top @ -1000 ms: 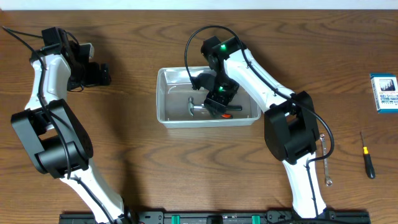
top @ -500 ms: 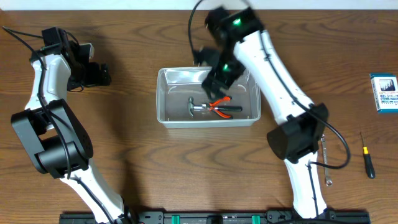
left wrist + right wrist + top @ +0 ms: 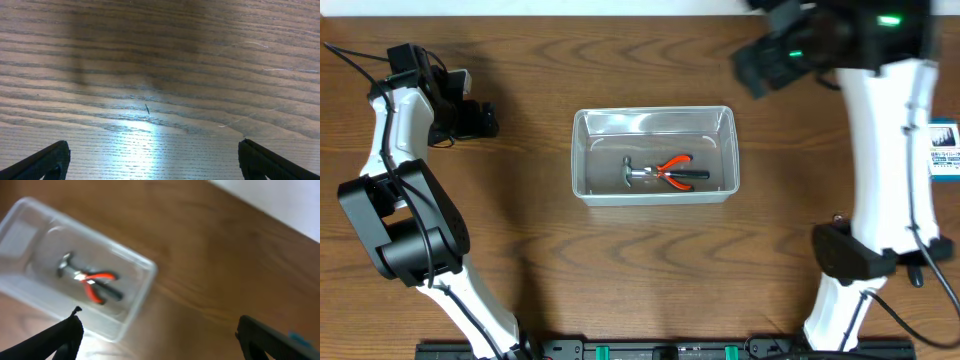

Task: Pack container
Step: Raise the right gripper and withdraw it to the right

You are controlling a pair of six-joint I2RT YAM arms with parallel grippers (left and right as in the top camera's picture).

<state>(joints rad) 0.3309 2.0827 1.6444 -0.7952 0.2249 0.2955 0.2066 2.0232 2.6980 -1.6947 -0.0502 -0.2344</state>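
Note:
The clear plastic container sits mid-table, holding red-handled pliers and a small metal hammer. My right gripper is raised high to the container's upper right, blurred, open and empty. In the right wrist view the container lies at the lower left with the pliers and hammer inside, and the right gripper is spread wide over bare wood. My left gripper rests far left, well away from the container. Its view shows the left gripper open above wood only.
A small blue-and-white box lies at the right edge, partly behind the right arm. The right arm's white link stretches down the right side. A pale strip runs along the table's far edge.
My right gripper has let go of the pliers in the container, risen out of it and swung up and to the right. The left arm has not moved.

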